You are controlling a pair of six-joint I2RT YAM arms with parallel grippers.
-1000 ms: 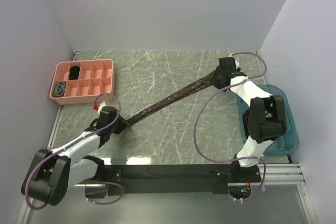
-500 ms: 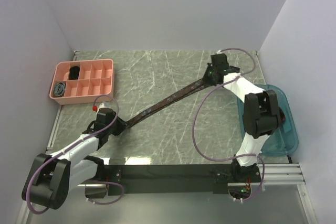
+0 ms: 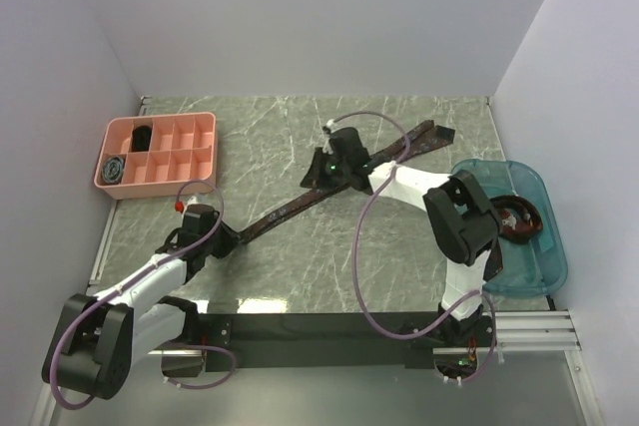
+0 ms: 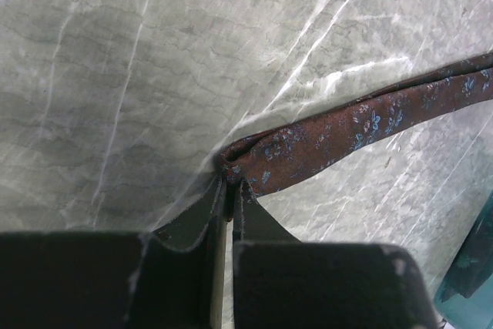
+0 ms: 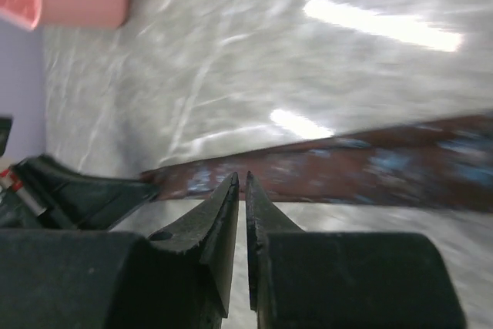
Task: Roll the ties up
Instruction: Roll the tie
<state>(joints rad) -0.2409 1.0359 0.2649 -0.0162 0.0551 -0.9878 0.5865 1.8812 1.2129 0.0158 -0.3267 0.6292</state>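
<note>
A dark maroon patterned tie lies stretched in a diagonal across the marble table, from front left to its wide end at the back right. My left gripper is shut on its narrow folded end, which shows in the left wrist view right at the fingertips. My right gripper hovers over the tie's middle. In the right wrist view the jaws stand nearly together with nothing between them, and the tie lies just beyond the tips.
A pink divided tray at the back left holds a black coil and a grey-blue coil. A teal bin at the right holds a dark tie. Purple cables loop off both arms.
My right gripper left the tie's wide end at the back right and swept left to the tie's middle. The wide end now lies free on the table. My left gripper barely moved.
</note>
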